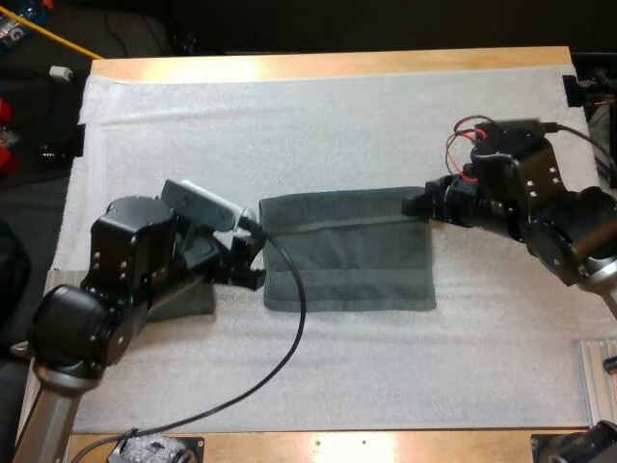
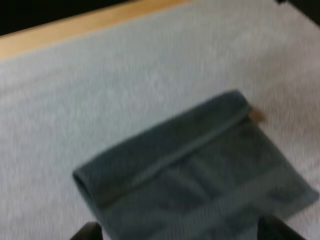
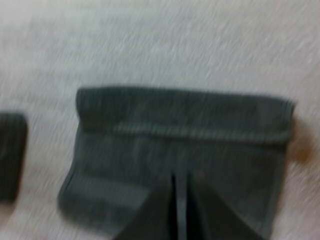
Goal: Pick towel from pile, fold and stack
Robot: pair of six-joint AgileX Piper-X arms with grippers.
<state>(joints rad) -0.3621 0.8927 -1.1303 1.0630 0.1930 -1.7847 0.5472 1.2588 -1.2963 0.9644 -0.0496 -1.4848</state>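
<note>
A dark grey-green towel (image 1: pixel 347 253) lies folded flat in the middle of the white mat (image 1: pixel 318 135). My left gripper (image 1: pixel 253 262) is at its left edge; in the left wrist view the gripper (image 2: pixel 182 232) is open, its fingers (image 2: pixel 87 232) wide apart at the near edge of the towel (image 2: pixel 200 170). My right gripper (image 1: pixel 416 204) is at the towel's far right corner. In the right wrist view this gripper (image 3: pixel 180 210) hangs over the towel (image 3: pixel 175 135) with its fingers shut, only a thin slit between them. A second towel (image 1: pixel 191 305) lies partly hidden under my left arm.
The second towel (image 3: pixel 10 155) also lies on the mat to the left of the folded one. A metal block (image 1: pixel 598 371) sits at the mat's right front corner. The wooden table edge (image 2: pixel 75 27) runs along the far side.
</note>
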